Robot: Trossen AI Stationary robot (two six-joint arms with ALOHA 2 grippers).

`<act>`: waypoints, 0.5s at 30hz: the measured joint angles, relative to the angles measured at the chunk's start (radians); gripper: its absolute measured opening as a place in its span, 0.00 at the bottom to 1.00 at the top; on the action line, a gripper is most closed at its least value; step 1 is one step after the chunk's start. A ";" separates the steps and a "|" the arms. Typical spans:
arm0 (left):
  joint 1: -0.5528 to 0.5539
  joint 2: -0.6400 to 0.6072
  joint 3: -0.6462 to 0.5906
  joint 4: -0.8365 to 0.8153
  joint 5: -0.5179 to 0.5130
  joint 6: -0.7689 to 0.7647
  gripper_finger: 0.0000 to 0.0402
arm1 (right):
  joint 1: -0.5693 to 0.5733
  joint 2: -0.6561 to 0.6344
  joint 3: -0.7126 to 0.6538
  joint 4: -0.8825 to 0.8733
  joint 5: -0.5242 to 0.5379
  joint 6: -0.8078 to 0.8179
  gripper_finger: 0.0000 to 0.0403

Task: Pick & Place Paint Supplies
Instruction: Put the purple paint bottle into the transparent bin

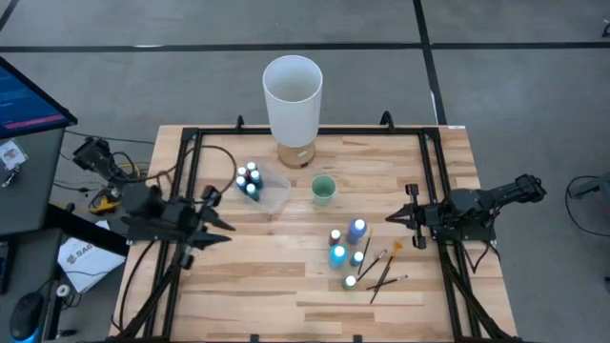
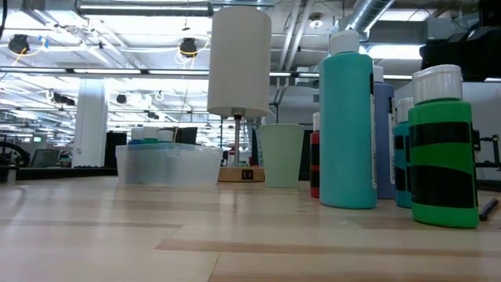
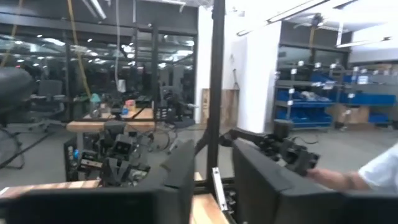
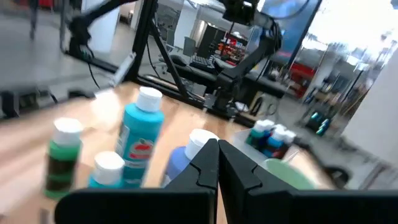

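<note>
High view, left arm: we see it stretched high over the worktop's left edge, its left gripper (image 1: 226, 227) pointing inward, just short of the clear bin (image 1: 274, 193).
High view, left tool: we cannot tell how far its fingers stand apart; nothing shows between them.
High view, right arm: it lies level over the right edge, the right gripper (image 1: 391, 218) aimed toward the middle, fingers pressed together on nothing.
High view, supplies: we count several paint bottles (image 1: 250, 178) standing in the clear bin, left of the green cup (image 1: 323, 190); more bottles (image 1: 356, 230) stand loose toward the front right, with four brushes (image 1: 385, 283) lying just beside them, one orange-tipped (image 1: 396, 247).
High view, rest: a white cylinder (image 1: 293, 95) stands at the back edge.
Low view: we see a teal bottle (image 2: 347, 125) and a green bottle (image 2: 441, 153) close by, the bin (image 2: 168, 163) and cup (image 2: 282, 154) farther off; part of the right arm shows at the right edge.
Left wrist view: its own dark fingers (image 3: 180, 180) fill the foreground, the other arm (image 3: 273, 149) beyond; a person's sleeve (image 3: 382, 171) shows at the side.
Right wrist view: its fingers (image 4: 208, 165) meet at the tips, empty, facing a teal bottle (image 4: 142, 140) and a green one (image 4: 62, 155).
</note>
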 joint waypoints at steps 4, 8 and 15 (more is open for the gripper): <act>-0.032 -0.102 -0.079 -0.016 -0.001 0.067 0.03 | -0.011 0.000 -0.001 0.009 0.000 -0.166 0.00; -0.033 -0.206 -0.181 0.002 -0.006 0.051 0.01 | -0.011 0.000 -0.002 0.021 0.000 -0.166 0.00; -0.033 -0.328 -0.380 0.009 -0.005 -0.052 0.00 | -0.005 0.000 -0.002 0.048 -0.027 0.110 0.00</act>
